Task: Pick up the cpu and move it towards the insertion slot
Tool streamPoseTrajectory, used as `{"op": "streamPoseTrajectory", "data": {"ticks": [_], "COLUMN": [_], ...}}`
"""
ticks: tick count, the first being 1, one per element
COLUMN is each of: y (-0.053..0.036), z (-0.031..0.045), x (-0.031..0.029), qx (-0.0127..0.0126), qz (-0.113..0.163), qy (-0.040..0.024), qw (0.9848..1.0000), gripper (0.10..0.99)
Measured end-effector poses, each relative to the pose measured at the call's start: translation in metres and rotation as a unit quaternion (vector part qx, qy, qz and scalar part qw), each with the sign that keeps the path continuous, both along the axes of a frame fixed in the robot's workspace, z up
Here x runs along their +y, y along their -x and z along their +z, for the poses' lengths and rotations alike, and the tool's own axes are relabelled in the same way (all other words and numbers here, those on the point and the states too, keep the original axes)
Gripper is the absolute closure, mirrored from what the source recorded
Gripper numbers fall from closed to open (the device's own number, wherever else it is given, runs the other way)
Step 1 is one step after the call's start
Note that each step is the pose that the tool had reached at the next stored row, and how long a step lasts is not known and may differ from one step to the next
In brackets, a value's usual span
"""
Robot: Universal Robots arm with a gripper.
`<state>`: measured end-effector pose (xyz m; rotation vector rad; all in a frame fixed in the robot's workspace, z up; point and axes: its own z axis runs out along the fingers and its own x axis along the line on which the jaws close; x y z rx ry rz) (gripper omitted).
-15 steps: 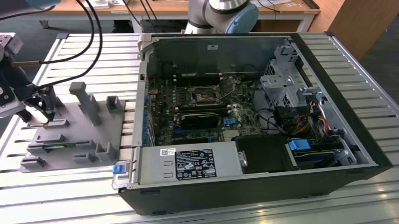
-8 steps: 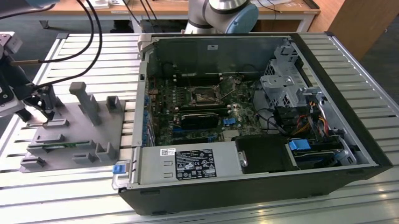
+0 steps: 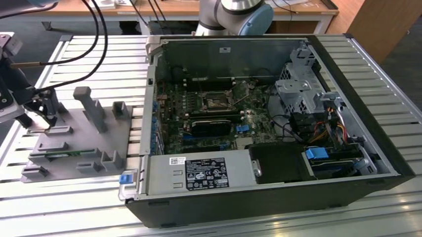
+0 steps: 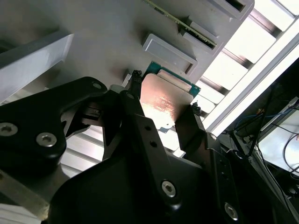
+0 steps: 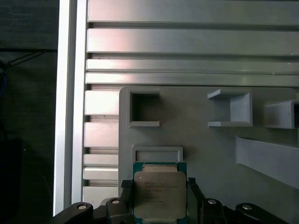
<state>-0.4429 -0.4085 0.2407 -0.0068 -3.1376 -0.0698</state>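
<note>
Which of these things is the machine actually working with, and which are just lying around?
In the job: black pincer, closed on the flat silvery-topped square chip; shiny-framed dark square socket.
Lying about: grey plastic fixture, narrow green memory stick, open black computer case.

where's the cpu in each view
Exterior view: too small to tell; it should be at the gripper over the grey fixture, on the exterior view's left.
First wrist view: cpu clamped between the fingers, beside a raised fixture frame.
Second wrist view: cpu between the fingers, fixture behind.
Shared landmark: the grey fixture.
</note>
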Motion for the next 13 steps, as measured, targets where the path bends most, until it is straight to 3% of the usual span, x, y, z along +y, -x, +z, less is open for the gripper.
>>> {"op": "streamPoseTrajectory", "data": {"ticks": [13], "y": [0.0], "z": [0.0046], "x": [0.0], "qx": [0.0], "qz": [0.0], "qy": [0.0], "qw": [1.0], "gripper": [0.545]}}
